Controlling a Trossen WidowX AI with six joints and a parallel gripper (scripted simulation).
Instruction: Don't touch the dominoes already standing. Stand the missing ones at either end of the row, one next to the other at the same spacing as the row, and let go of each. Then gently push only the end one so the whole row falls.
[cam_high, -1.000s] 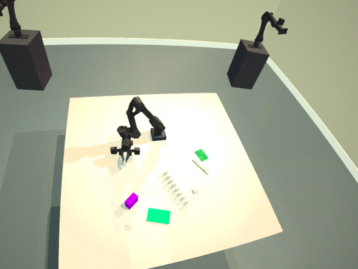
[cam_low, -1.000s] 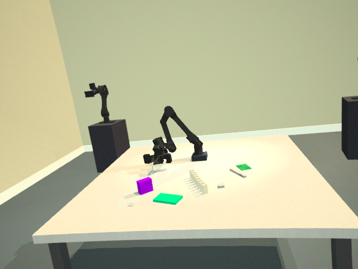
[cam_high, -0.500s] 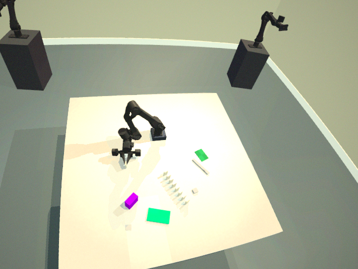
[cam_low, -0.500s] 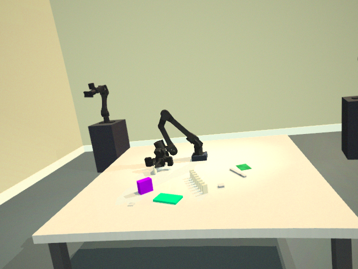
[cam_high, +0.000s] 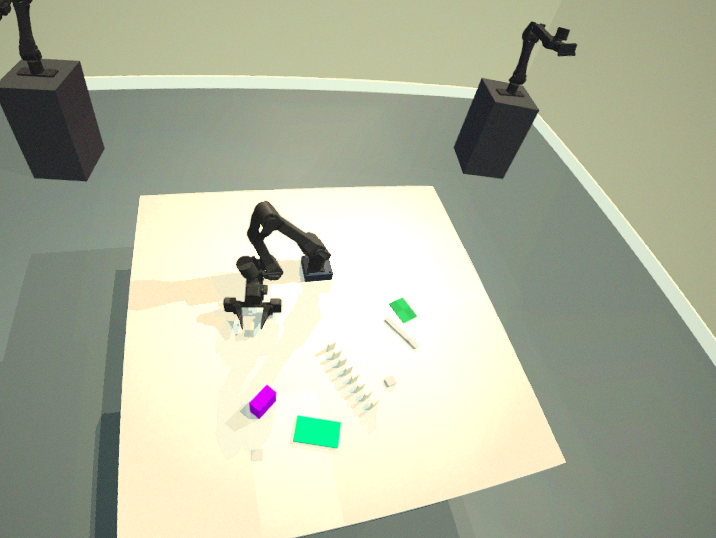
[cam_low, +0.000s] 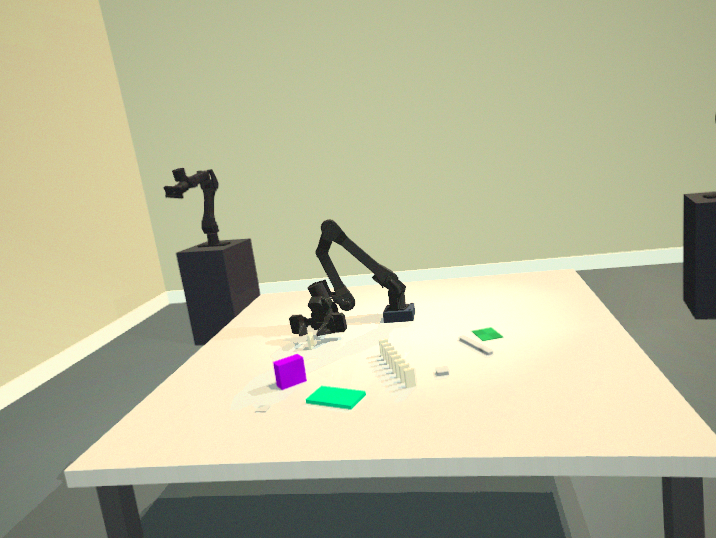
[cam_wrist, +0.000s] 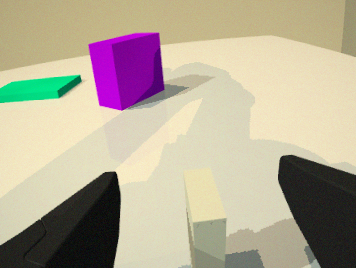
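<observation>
My gripper (cam_high: 252, 328) (cam_low: 311, 334) (cam_wrist: 201, 176) is open, low over the table's left part. A cream domino (cam_high: 250, 330) (cam_low: 310, 341) (cam_wrist: 205, 195) stands upright between its fingers, with a gap on both sides in the wrist view. The domino's foot is out of the wrist view. The row of several standing cream dominoes (cam_low: 409, 377) runs diagonally near the table's middle, well away from the gripper. A small pale block (cam_high: 390, 381) (cam_low: 442, 371) lies beside the row; I cannot tell if it is a domino.
A purple block (cam_high: 262, 401) (cam_low: 289, 371) (cam_wrist: 125, 72) stands between the gripper and a green slab (cam_high: 317, 432) (cam_low: 336, 397) (cam_wrist: 45, 88). A thin pale tile (cam_high: 256, 454) (cam_low: 262, 408) lies front left. A long pale bar (cam_high: 401, 333) (cam_low: 475, 344) lies beside a green square (cam_high: 402, 310) (cam_low: 487, 333).
</observation>
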